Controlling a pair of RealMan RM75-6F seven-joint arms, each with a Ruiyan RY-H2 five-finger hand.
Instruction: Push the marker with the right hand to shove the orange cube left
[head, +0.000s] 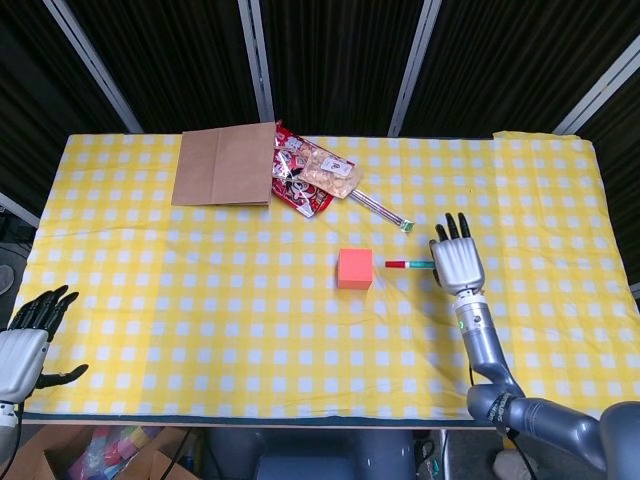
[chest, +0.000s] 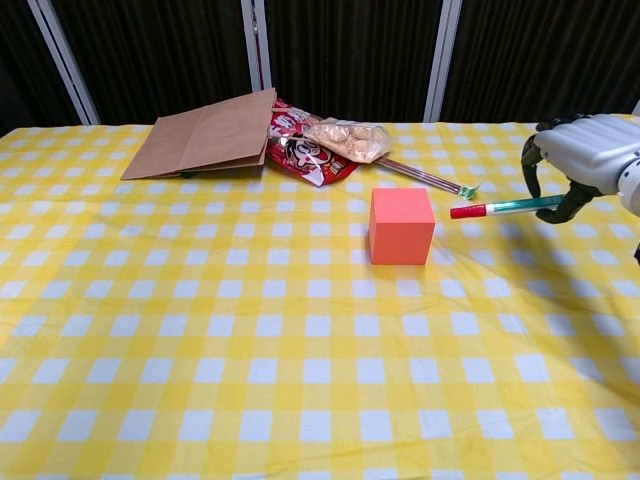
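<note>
An orange cube (head: 355, 268) (chest: 401, 225) sits near the middle of the yellow checked table. My right hand (head: 456, 260) (chest: 580, 158) is to its right and pinches a teal marker with a red cap (head: 407, 264) (chest: 493, 208). The marker lies almost level, its red tip pointing left at the cube's right face with a small gap between them. In the chest view the marker hangs a little above the cloth. My left hand (head: 30, 330) rests at the table's near left corner, fingers spread, holding nothing.
A brown paper bag (head: 225, 163) (chest: 205, 135) lies at the back left. Beside it are a red snack packet (head: 300, 175) (chest: 300, 150), a clear bag of snacks (chest: 350, 138) and a thin straw-like stick (head: 380, 210) (chest: 425, 178) running toward the cube's back right.
</note>
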